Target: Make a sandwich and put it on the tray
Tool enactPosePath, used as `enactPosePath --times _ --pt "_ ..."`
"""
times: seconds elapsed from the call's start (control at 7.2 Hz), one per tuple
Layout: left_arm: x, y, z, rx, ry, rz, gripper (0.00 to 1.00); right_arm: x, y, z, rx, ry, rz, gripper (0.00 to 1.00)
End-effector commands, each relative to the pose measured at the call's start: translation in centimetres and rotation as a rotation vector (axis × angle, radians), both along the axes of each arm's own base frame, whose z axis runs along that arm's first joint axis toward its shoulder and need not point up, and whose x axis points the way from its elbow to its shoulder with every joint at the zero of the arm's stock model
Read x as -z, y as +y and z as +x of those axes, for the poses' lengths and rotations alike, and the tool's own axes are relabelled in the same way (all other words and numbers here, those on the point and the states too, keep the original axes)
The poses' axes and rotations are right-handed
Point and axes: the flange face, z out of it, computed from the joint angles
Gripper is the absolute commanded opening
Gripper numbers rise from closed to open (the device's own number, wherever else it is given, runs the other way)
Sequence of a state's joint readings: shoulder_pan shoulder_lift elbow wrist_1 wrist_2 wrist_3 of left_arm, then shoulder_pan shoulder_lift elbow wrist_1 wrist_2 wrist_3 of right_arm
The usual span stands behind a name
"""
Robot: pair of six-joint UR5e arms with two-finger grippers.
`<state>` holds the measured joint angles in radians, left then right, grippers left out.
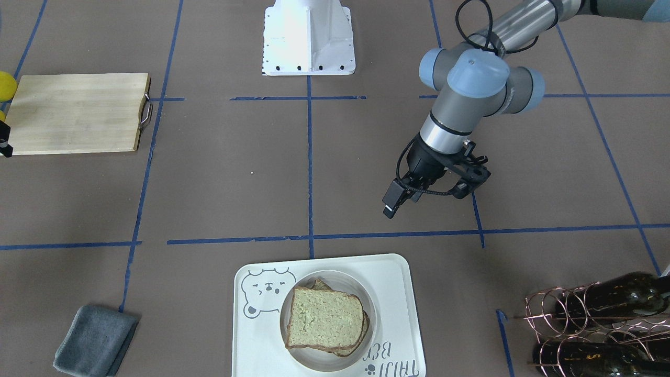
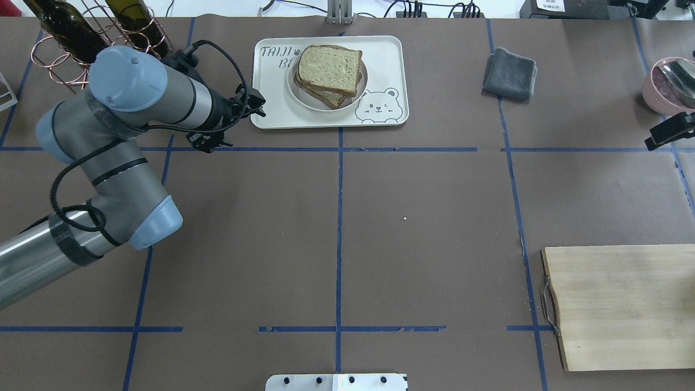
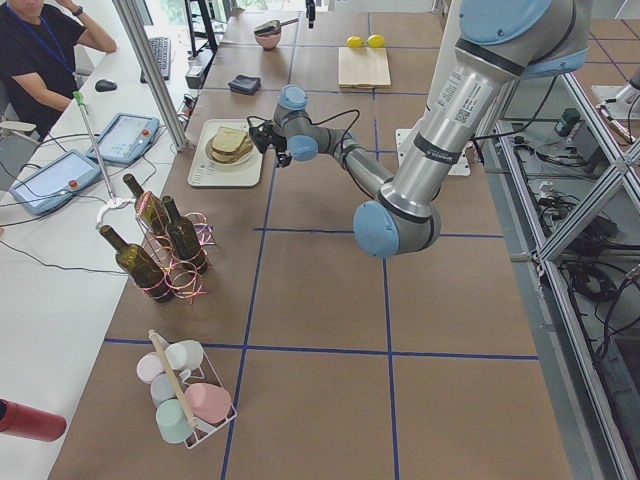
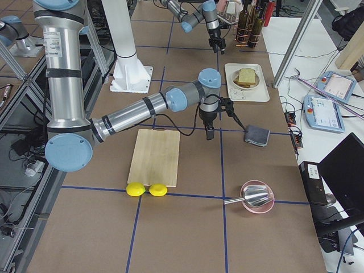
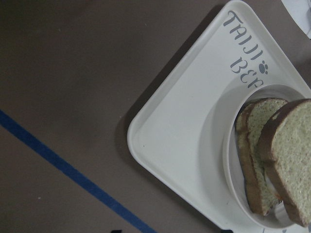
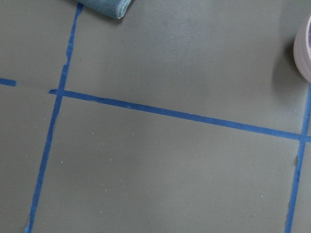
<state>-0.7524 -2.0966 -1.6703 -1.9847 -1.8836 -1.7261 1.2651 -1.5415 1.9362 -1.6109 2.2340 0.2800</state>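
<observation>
The sandwich (image 1: pixel 324 319), two tan bread slices stacked slightly askew, lies on a small round white plate (image 1: pixel 319 361) on the cream tray (image 1: pixel 398 293) with the bear drawing. A bit of egg shows between the slices. In the overhead view my left gripper (image 2: pixel 256 107) hovers just off the tray's (image 2: pixel 271 111) left edge, apart from the sandwich (image 2: pixel 328 68), and looks open and empty. The left wrist view shows the tray corner (image 5: pixel 184 145) and the sandwich (image 5: pixel 291 155). My right gripper (image 2: pixel 670 131) is at the far right near a pink bowl; it is open and empty.
A pale wooden cutting board (image 2: pixel 619 304) lies near the robot's right. A grey cloth (image 2: pixel 510 73) lies right of the tray. A wire rack with wine bottles (image 2: pixel 81 32) stands behind my left arm. A pink bowl (image 2: pixel 668 87) and two lemons (image 4: pixel 147 189) are on the right side.
</observation>
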Motion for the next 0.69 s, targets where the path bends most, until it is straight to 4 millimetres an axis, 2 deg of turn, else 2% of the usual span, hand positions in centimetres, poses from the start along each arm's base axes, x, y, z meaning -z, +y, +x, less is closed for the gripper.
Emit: enactPosePath --times 0.0,0.14,0.28,0.56 --pt "-0.4 2.8 -5.5 -0.119 -0.151 0.162 1.0 -5.3 -1.3 4.5 0.015 0.037 -0.014 1.0" --pt "-2.6 2.1 -8.2 -0.184 -0.207 0.236 1.0 -7.0 -1.3 5.7 0.022 0.05 -0.046 1.0" --pt "-5.3 1.0 -12.0 -0.28 -0.252 0.284 1.0 -8.6 -1.1 7.6 0.05 0.063 -0.061 1.0" --pt "-9.4 -2.0 -20.6 -0.419 -0.428 0.403 1.0 -9.6 -0.3 10.7 0.056 0.027 -0.083 1.0"
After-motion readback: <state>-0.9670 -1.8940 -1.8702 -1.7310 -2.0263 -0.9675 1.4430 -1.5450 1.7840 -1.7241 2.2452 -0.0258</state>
